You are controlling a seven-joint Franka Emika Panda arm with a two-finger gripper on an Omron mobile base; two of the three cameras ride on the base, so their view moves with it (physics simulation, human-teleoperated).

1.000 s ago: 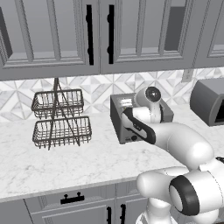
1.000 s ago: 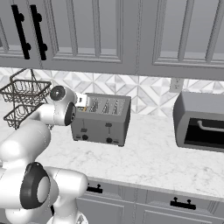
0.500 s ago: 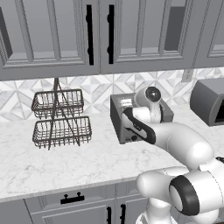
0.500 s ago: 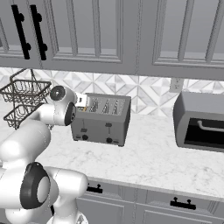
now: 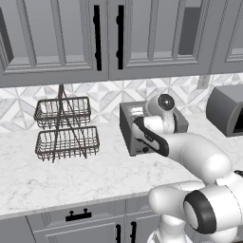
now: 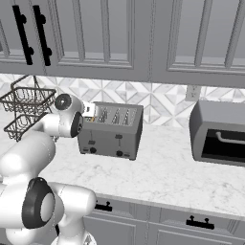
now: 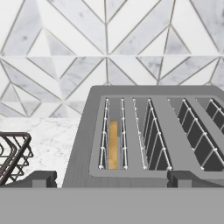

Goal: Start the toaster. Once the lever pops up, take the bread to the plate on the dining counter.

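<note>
The mid-grey toaster (image 6: 112,133) stands on the marble worktop against the tiled wall, and my arm partly covers it in the left base view (image 5: 129,127). The bread (image 7: 113,148) sits deep in the leftmost slot, only its golden-tan crust edge showing. My gripper (image 7: 111,178) hovers low over the toaster's left end, looking along the slots. Its two fingertips (image 7: 42,178) stand wide apart with nothing between them, so it is open. In the right base view the gripper (image 6: 89,110) sits just above the toaster's left top edge.
A two-tier dark wire basket rack (image 5: 66,128) stands left of the toaster, close to my arm (image 6: 24,112). A darker rounded-top appliance (image 6: 217,134) sits to the right. Grey upper cabinets (image 5: 109,38) hang above the worktop.
</note>
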